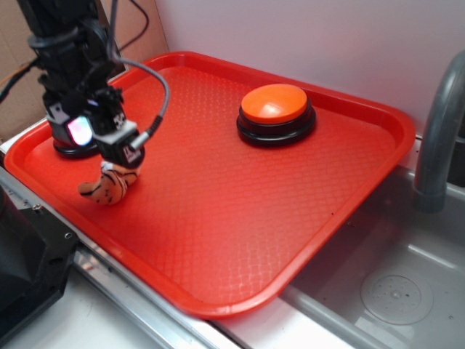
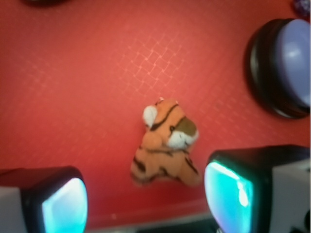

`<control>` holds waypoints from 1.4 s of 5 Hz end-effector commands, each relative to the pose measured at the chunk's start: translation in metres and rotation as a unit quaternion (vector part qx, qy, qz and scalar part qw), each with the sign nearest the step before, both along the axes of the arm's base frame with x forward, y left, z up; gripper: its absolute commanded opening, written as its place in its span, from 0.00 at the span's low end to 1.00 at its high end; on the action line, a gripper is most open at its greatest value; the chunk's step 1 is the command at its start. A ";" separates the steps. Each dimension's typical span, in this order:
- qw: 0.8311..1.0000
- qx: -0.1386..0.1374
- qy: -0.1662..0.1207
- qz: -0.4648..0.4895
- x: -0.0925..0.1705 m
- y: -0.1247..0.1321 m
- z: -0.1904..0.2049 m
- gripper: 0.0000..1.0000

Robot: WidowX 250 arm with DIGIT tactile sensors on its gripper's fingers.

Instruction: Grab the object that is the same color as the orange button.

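The black gripper (image 2: 146, 199) stands with its jaws spread wide, one glowing teal-faced pad (image 2: 63, 206) at the lower left of the wrist view and the other at the lower right, nothing clamped between them. The small orange plush tiger toy with black stripes and white patches (image 2: 165, 145) lies curled on the tray just ahead of the gap; its lower right edge sits close to the right pad, though contact cannot be confirmed. From the exterior view the gripper (image 1: 120, 156) hangs directly over the tiger (image 1: 107, 187), which rests near the tray's near-left rim.

The red textured plastic tray (image 1: 240, 240) carries everything. Just behind the gripper, near the tray's left edge, sits a round push button with a pale purple dome on a black base (image 2: 286, 68), mostly hidden by the arm in the exterior view. A tiny purple object (image 2: 302, 7) shows at the wrist view's upper right corner, too cropped to make out. Well apart, toward the tray's far side, stands the large round push button with a glossy orange dome on a black base (image 1: 275, 114). Beside the tray lie a grey metal sink basin (image 1: 396, 291) and a grey curved faucet (image 1: 439, 131).
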State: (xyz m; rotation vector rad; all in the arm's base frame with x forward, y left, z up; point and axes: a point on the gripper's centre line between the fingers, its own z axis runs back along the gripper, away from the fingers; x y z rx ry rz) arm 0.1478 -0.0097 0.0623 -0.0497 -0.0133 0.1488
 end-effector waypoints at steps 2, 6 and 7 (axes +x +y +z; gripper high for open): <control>1.000 0.009 0.008 -0.016 -0.003 0.009 -0.037 0.00; 0.992 0.014 0.015 -0.123 0.010 -0.033 0.076 0.00; 0.998 0.014 -0.031 -0.045 0.002 -0.026 0.100 0.00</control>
